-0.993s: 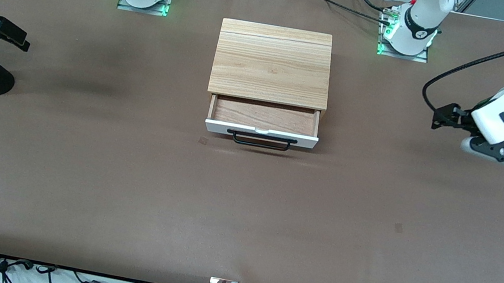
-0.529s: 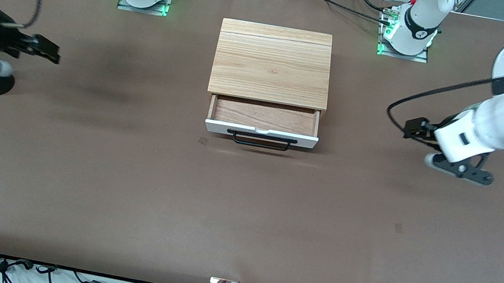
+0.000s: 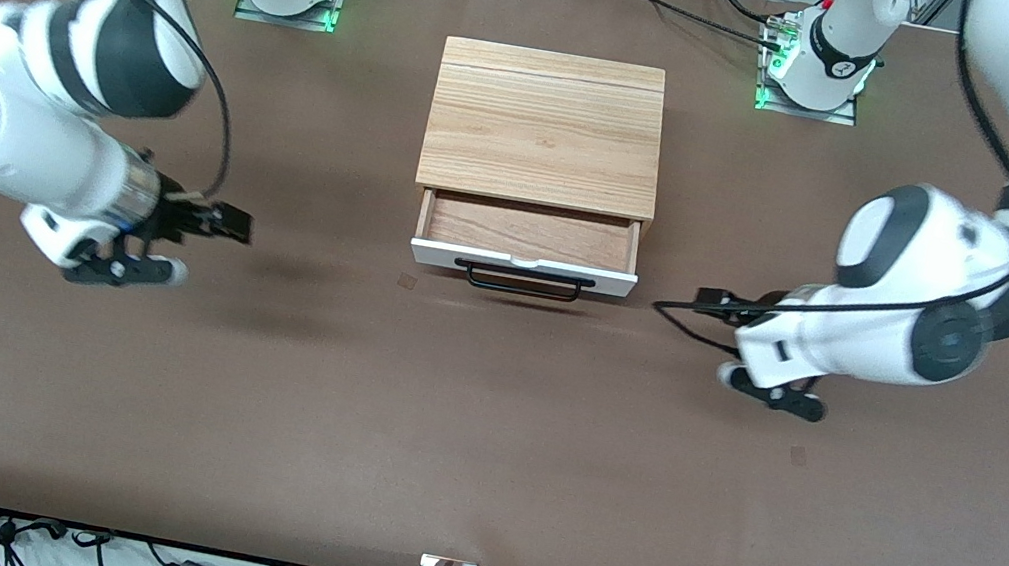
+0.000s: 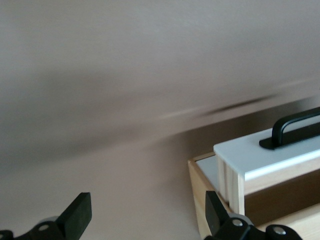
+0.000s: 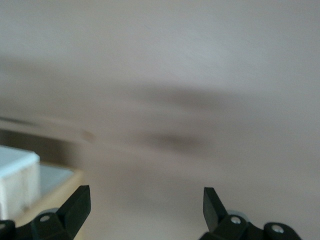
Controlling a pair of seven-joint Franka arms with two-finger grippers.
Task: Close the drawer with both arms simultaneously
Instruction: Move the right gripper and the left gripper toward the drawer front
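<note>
Drawer (image 3: 527,248), white-fronted with a black bar handle (image 3: 522,282), sits pulled out of its light-wood cabinet (image 3: 547,126) mid-desk (image 3: 479,441), and I've got the left claw (image 3: 712,304) and right claw (image 3: 232,224) flanking it above the desk, both spread wide, neither touching it.

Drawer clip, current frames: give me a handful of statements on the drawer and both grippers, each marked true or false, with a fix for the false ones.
1. The drawer is pulled partly out of the cabinet. True.
2. The left gripper is clamped on the black handle. False: it is over bare table toward the left arm's end, touching nothing.
3. Both grippers are open. True: the wrist views show the fingers spread.
4. The drawer holds a red block. False: its wooden bottom is bare.
5. The right gripper rests on the cabinet top. False: it is over the table, apart from the cabinet.
</note>
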